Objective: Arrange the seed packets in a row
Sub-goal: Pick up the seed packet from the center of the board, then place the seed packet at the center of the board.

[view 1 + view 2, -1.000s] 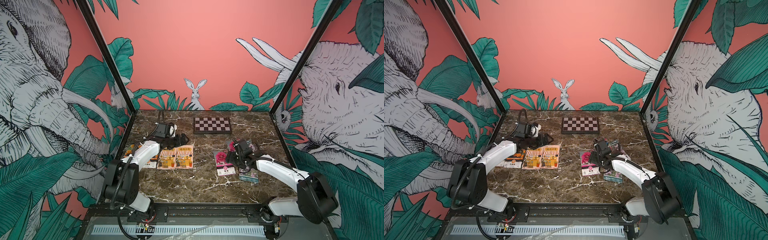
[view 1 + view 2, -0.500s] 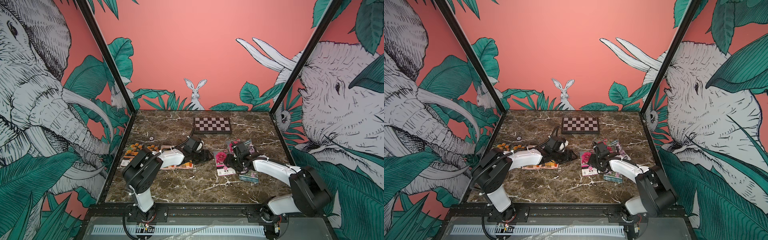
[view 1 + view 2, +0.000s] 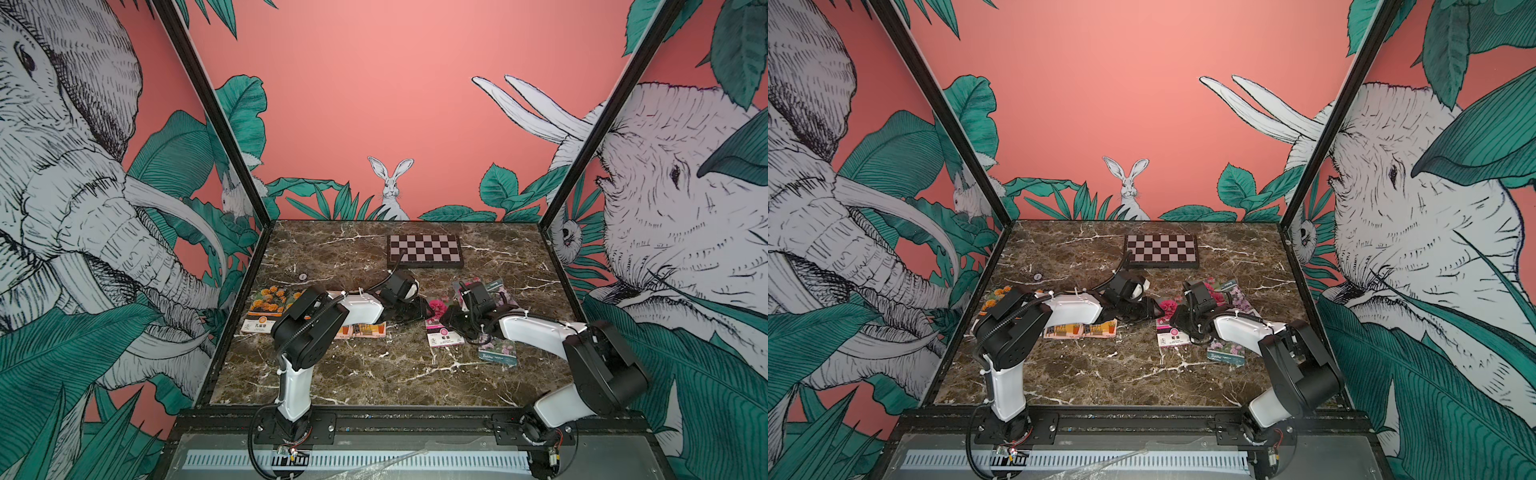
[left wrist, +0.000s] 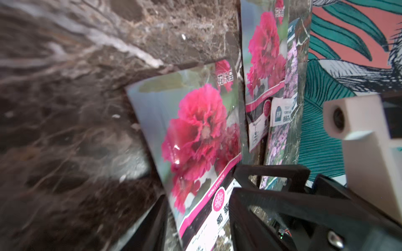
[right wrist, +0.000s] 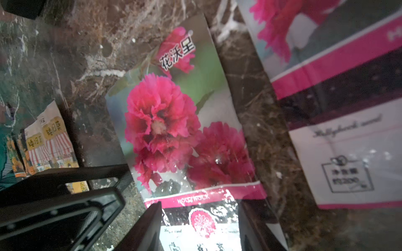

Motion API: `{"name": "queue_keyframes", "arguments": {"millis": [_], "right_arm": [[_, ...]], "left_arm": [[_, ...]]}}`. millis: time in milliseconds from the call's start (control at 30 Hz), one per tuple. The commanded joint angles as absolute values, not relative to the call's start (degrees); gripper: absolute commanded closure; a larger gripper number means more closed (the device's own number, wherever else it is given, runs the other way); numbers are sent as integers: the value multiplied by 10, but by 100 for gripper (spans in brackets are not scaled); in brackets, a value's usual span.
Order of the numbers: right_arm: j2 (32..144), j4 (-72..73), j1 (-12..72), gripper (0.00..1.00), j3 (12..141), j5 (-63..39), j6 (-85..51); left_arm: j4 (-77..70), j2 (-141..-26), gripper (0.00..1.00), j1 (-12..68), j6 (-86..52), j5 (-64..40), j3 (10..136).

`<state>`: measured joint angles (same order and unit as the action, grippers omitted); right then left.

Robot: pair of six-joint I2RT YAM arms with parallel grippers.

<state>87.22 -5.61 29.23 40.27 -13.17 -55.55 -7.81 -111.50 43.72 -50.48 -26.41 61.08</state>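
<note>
The marble table [image 3: 374, 374] is carrying a chequered board [image 3: 424, 250] at its far middle. At the left, marigold packets [image 3: 268, 305] are lying flat, with shop-front packets [image 3: 361, 330] just right of them and a lilac packet [image 3: 497, 353] at the near right. In the middle a magenta packet [image 5: 174, 130] is lying flat. The left gripper [image 4: 200, 184] and right gripper [image 5: 200, 204] are each straddling it with jaws apart, and I cannot tell whether either is squeezing it.

walls: coral-pink back wall [image 3: 374, 83], painted rabbit [image 3: 390, 187], elephant-and-leaf side panels [image 3: 83, 187] | frame: black posts [image 3: 218, 124] | counter [image 3: 374, 374]: brown veined marble | light: even
</note>
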Motion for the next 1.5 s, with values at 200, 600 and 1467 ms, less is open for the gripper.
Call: {"name": "queue_keyframes", "arguments": {"millis": [200,600,1467], "right_arm": [[893,-43,291,44,381,-152,-571],[845,42,263,38,372,-182,-542],[1003,565,207,22,361,-398,-769]], "left_arm": [[-135,-1126,69,437,-526,-282,614],[-186,-1071,98,405,-508,-314,568],[-248,-971,99,330,-561,-440,505]]}}
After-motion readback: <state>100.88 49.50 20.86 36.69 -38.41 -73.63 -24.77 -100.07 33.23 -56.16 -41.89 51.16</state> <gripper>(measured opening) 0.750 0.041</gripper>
